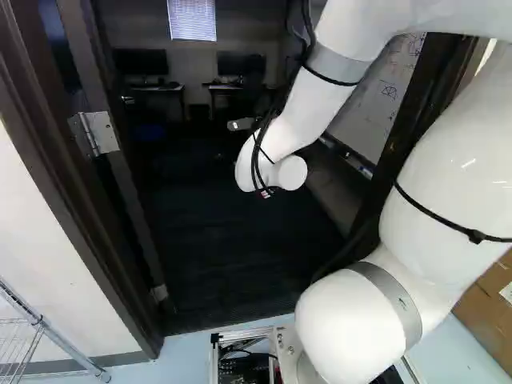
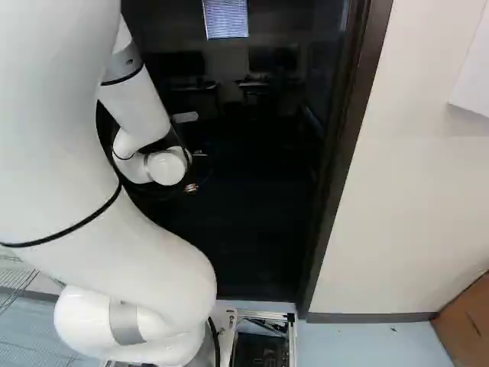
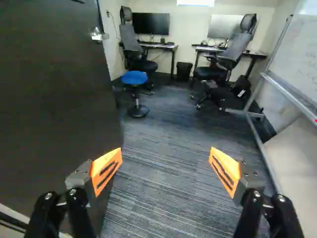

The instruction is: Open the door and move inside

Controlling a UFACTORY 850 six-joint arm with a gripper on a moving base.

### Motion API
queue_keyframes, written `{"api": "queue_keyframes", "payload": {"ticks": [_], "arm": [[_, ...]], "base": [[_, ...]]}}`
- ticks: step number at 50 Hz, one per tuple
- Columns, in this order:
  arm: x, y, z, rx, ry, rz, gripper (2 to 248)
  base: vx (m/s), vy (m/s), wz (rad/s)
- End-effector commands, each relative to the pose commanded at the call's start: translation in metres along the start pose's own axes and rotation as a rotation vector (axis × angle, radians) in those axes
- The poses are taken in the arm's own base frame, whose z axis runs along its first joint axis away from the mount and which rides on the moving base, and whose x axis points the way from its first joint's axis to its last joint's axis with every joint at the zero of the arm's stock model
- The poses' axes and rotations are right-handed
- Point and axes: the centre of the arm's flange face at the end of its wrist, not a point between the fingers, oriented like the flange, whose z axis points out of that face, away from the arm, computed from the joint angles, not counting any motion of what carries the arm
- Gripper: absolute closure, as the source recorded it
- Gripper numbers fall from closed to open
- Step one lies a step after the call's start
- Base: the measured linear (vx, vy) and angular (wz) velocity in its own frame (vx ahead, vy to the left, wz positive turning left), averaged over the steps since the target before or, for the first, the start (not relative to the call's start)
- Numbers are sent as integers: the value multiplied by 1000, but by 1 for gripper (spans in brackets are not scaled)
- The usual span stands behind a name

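In the left base view the dark door frame [image 1: 68, 196] and a metal hinge [image 1: 99, 133] stand left of my arm's wrist [image 1: 272, 164], which reaches into the open doorway. The frame's other side [image 2: 344, 153] shows in the right base view. My gripper [image 3: 166, 157] is open in the wrist view, nothing between its fingers. Beside it stands the dark door [image 3: 54, 94], swung into the room, its metal handle [image 3: 99, 35] farther ahead than the fingers. In the base views the gripper cannot be made out against the dark room.
Inside, ahead of the gripper, are a blue stool [image 3: 134, 78], office chairs [image 3: 225, 62] and desks with monitors [image 3: 151, 24]. A whiteboard on a stand [image 3: 297, 64] lines the side opposite the door. Outside are a wire rack [image 1: 48, 340] and cardboard boxes [image 2: 467, 321].
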Motion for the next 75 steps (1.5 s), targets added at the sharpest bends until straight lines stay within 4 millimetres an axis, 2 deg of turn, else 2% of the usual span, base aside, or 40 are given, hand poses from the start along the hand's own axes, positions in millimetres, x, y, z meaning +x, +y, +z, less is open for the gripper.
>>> {"api": "queue_keyframes", "payload": {"ticks": [28,75], "arm": [[-19,15,-50,-55,7,16,3],[-21,17,-54,-62,8,18,3]], "base": [[0,0,0],[0,0,0]]}}
